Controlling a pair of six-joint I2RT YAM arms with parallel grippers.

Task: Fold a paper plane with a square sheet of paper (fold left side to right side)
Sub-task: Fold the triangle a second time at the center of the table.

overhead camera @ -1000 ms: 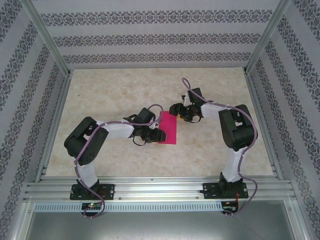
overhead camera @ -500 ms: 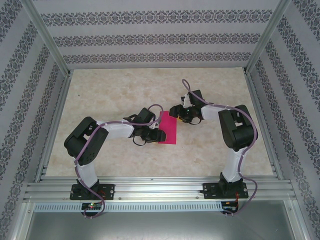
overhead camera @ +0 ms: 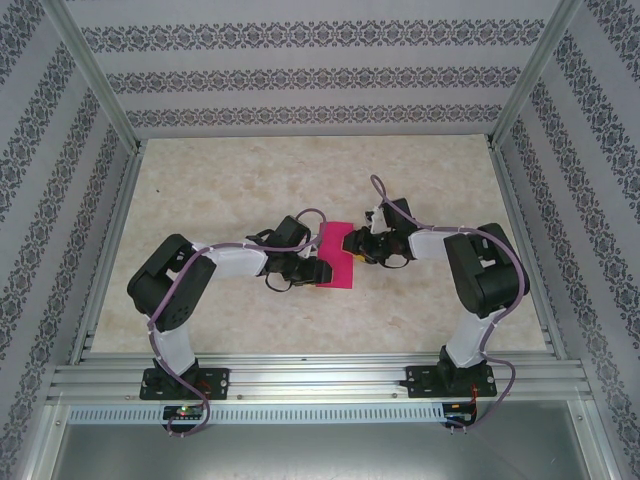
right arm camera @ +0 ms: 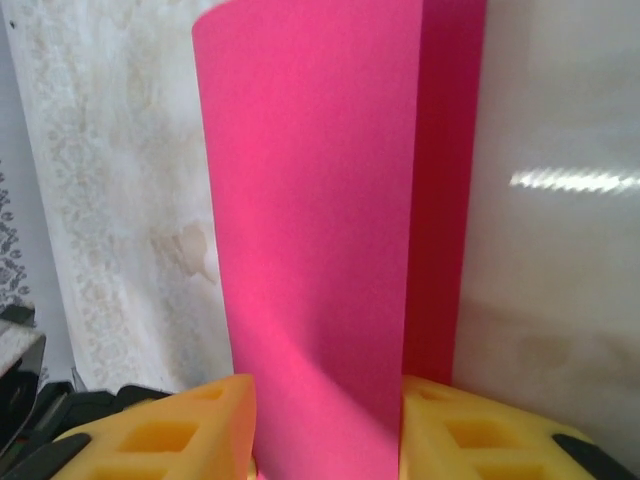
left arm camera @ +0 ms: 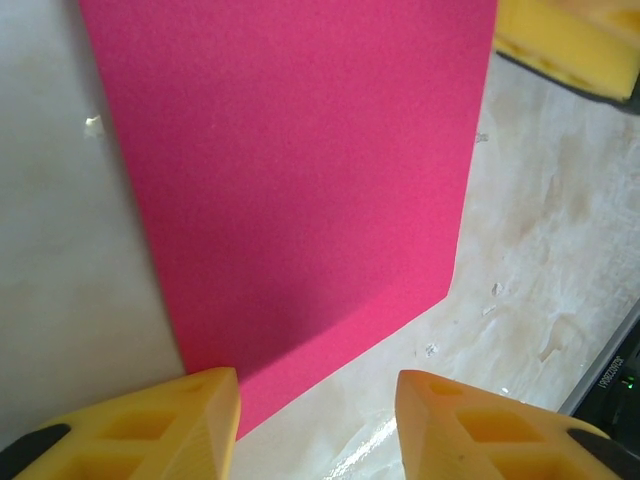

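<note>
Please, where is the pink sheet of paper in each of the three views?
Top external: the square sheet of paper sits near the picture's centre.
Left wrist: it covers the upper middle.
Right wrist: it stands curled in the centre.
Shared landmark: the right tool, yellow fingers at the sheet's edge.

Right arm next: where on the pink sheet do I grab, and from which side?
Probably the lifted upper layer of the square sheet of paper, near its free edge, coming in low from the right with the right gripper. That layer stands clear of the table; the lower one lies flat, leaving no finger room.
</note>
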